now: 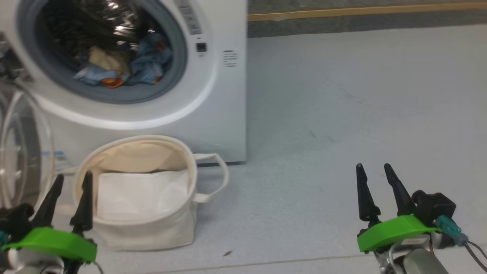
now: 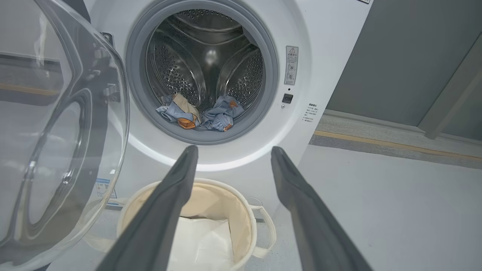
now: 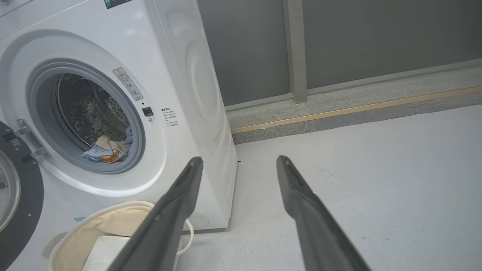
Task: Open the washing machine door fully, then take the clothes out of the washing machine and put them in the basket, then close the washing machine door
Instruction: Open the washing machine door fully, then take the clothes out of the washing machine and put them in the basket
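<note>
Head view first: the washing machine (image 1: 224, 114) is at the upper left of the frame. The clothes (image 1: 144, 64), blue stuff plus a beige piece, are piled at the bottom of the drum. The washing machine door (image 1: 19, 152) stands open at the far left edge. The basket (image 1: 152, 232) is on the floor (image 1: 342, 114) just below the drum mouth, with just a flat white sheet (image 1: 140, 194) in it. Left jaws are at the lower left and right jaws at the lower right, both spread wide and holding nothing.

Left wrist view: it looks straight over the basket into the drum, clothes near centre. The door's glass bulges in along the left side, close to that arm.

Right wrist view: machine on the left, bare floor ahead, so this arm looks well off to the side.

What I'd worry about is the left arm clipping the open door on the way in. Or it grabs one garment and drags the other out, so it flops beside the basket. Loose fabric could also snag on the grey rim (image 2: 134, 75).
</note>
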{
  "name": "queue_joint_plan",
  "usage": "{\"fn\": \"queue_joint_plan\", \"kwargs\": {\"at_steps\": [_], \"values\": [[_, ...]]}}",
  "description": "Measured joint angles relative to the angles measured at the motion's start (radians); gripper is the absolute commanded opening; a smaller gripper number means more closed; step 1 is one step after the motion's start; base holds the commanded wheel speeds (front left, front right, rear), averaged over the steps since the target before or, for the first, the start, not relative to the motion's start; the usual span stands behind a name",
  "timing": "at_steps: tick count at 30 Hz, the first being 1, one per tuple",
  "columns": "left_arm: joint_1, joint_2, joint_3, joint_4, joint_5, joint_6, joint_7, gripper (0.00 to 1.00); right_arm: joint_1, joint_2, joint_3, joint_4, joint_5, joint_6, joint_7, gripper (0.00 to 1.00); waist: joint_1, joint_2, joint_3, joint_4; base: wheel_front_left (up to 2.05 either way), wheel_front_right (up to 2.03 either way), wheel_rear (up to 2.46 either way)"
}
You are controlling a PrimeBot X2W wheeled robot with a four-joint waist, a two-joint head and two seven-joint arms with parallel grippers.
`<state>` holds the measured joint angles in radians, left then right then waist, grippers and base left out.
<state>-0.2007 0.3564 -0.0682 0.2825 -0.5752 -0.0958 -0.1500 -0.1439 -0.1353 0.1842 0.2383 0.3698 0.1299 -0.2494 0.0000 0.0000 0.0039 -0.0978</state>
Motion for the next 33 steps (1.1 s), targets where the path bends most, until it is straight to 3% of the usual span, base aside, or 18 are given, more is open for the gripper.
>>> {"fn": "queue_joint_plan", "kwargs": {"at_steps": [3,6,17,33], "values": [[0.045,0.02,0.012,-0.023,0.002,0.027,0.013,1.0,-0.001,0.0,0.005,0.002,0.0,0.0,0.0,1.0,0.0,0.0,0.001,-0.04,0.0,0.0,0.0],[0.063,0.02,0.012,-0.051,0.0,0.025,0.02,1.0,-0.001,0.0,0.004,0.007,0.001,0.0,0.0,1.0,0.0,0.0,-0.003,-0.057,0.0,0.0,0.0],[0.121,0.02,-0.015,-0.066,-0.019,0.019,0.043,1.0,-0.001,-0.002,0.004,0.016,0.002,0.0,0.0,1.0,0.0,0.0,-0.057,-0.027,0.0,0.0,0.0],[0.119,0.028,-0.022,-0.059,-0.046,0.003,0.048,1.0,-0.001,-0.005,0.004,0.022,0.002,0.0,0.0,1.0,0.0,0.0,-0.046,-0.03,0.0,0.0,0.0]]}}
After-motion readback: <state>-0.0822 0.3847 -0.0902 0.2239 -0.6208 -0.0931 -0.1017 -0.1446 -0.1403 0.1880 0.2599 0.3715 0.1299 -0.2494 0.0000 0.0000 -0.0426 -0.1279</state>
